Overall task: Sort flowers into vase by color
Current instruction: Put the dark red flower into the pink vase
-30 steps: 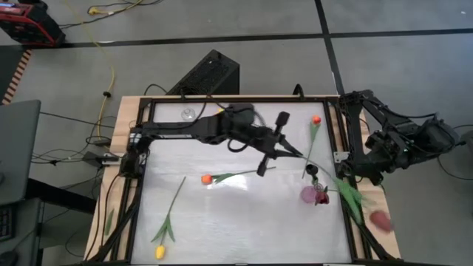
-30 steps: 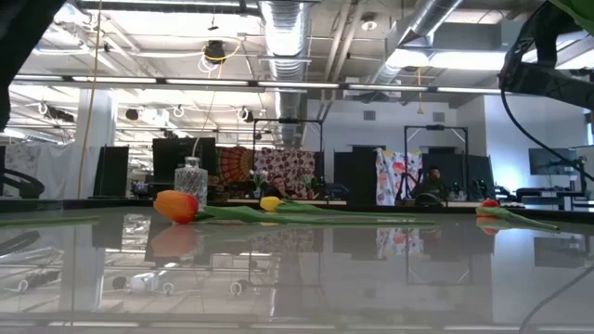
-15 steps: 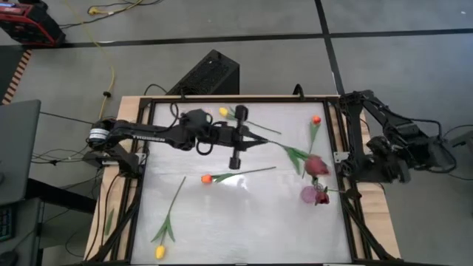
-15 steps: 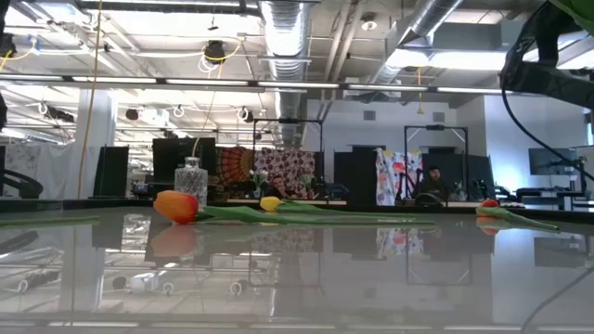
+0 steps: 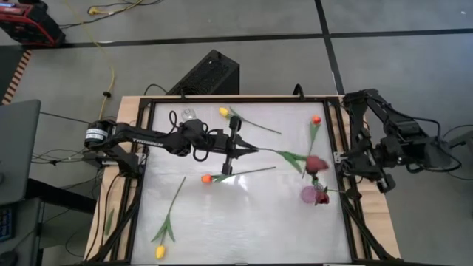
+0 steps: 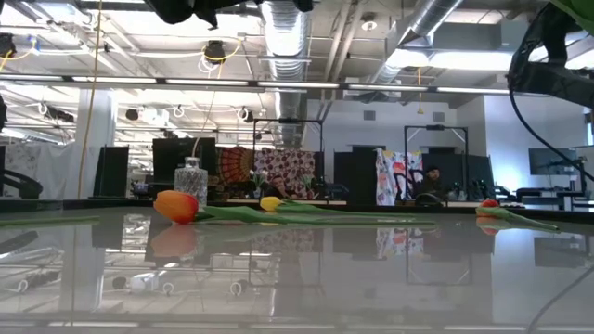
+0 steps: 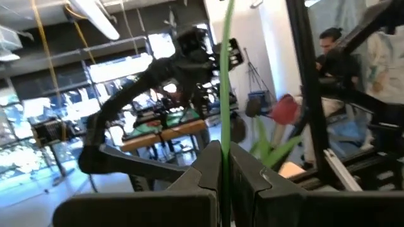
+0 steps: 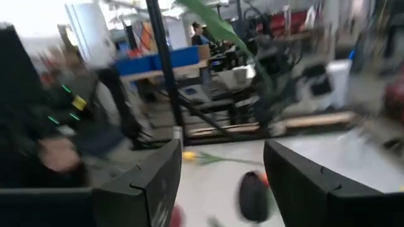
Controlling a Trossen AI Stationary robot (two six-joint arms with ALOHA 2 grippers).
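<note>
Dark red tulip (image 5: pixel 316 164) on long thin green stem (head blurred, perhaps mid-air), pinched in left gripper (image 5: pixel 255 151); right gripper (image 5: pixel 341 157) spread wide, empty.

text: none legible | labels: none legible | left arm (image 5: pixel 148 135): white lettering, too small to read

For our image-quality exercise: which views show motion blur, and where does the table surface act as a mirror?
Right wrist view: smeared throughout, though the open right gripper stays sharp. High view: the maroon flower on the left gripper's stem is blurred. Low view: sharp; the glossy table mirrors the orange tulip.
</note>
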